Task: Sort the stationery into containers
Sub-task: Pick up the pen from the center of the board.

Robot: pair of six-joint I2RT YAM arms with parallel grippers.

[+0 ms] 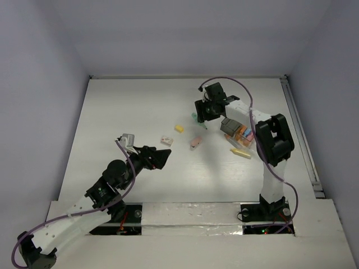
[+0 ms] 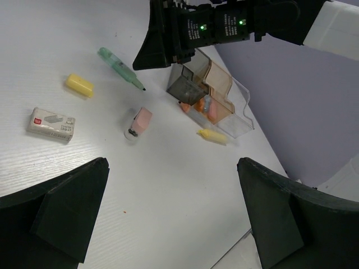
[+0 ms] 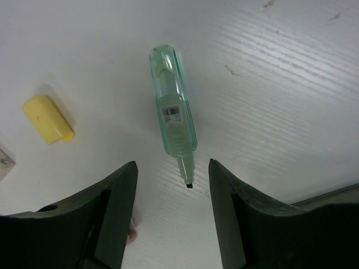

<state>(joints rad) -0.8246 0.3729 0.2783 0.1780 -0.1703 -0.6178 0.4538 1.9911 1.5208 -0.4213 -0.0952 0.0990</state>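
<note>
A green highlighter (image 3: 173, 117), uncapped with its tip toward my fingers, lies on the white table; it also shows in the top view (image 1: 194, 118) and the left wrist view (image 2: 120, 68). My right gripper (image 3: 173, 168) is open just above its tip, with nothing in it; in the top view it (image 1: 201, 119) hovers left of the containers (image 1: 238, 133). A yellow cap (image 3: 47, 119), a pink piece (image 2: 142, 120), a grey-white block (image 2: 51, 124) and a yellow piece (image 2: 213, 136) lie loose. My left gripper (image 2: 174, 213) is open and empty, nearer the front (image 1: 166, 153).
The row of bins (image 2: 210, 92) has a smoky dark one, then tan ones holding orange, pink and blue pieces (image 1: 244, 134). The right arm's upright link (image 1: 273, 140) stands just right of the bins. A rail (image 1: 303, 134) runs along the table's right edge.
</note>
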